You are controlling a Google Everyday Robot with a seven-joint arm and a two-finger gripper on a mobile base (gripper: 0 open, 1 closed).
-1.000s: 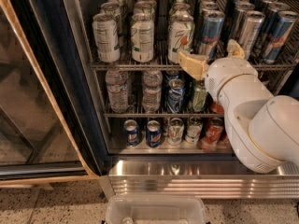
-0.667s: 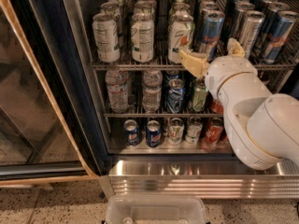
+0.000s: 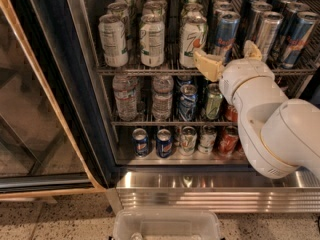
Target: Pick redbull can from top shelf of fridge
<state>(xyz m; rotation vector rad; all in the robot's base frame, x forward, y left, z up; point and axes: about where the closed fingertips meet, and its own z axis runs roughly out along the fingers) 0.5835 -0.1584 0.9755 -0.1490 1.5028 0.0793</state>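
The fridge (image 3: 210, 190) stands open. Its top shelf (image 3: 145, 71) holds white-green 7up cans (image 3: 152, 38) on the left and several redbull cans on the right. My gripper (image 3: 230, 57) is at the front rail of the top shelf, open. Its tan fingers (image 3: 207, 64) stand on either side of the lower part of the front redbull can (image 3: 226, 34). I cannot tell whether they touch the can. My white arm (image 3: 272, 129) covers the right part of the lower racks.
The glass door (image 3: 30, 109) is swung open at the left. The middle rack holds water bottles (image 3: 125, 96) and cans. The bottom rack holds short cans (image 3: 163, 142). A clear plastic bin (image 3: 167, 226) sits on the floor below the base panel.
My gripper has edged slightly in toward the front redbull can. The cans have not moved.
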